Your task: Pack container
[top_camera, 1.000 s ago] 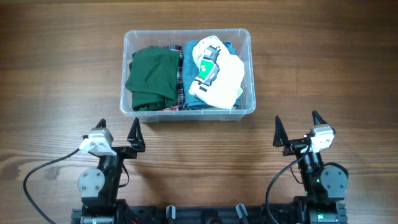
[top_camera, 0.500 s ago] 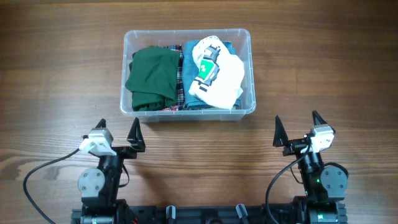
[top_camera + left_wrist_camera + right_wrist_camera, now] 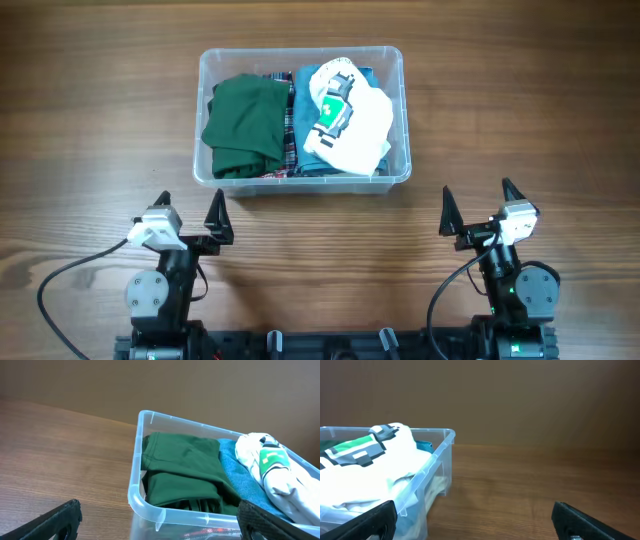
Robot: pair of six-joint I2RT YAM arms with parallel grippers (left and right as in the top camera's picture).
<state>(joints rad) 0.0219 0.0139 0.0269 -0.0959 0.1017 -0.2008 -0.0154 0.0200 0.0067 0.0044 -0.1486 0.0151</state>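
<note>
The clear plastic container (image 3: 204, 70) stands at the middle back of the table, filled with folded clothes: a dark green garment (image 3: 243, 125) on the left, a plaid and blue one (image 3: 300, 110) in the middle, a white garment with a green print (image 3: 350, 120) on the right. My left gripper (image 3: 190, 212) rests open near the front left, short of the container, nothing between its fingers. My right gripper (image 3: 478, 206) rests open at the front right, also empty. The left wrist view shows the container's near corner (image 3: 137, 497) and the green garment (image 3: 182, 460). The right wrist view shows the container's right end (image 3: 442, 447).
The wooden table (image 3: 90, 130) stretches to both sides of the container. Black cables (image 3: 70, 275) loop from the grippers' wrists back towards the front edge. A brown wall (image 3: 520, 400) stands behind the table.
</note>
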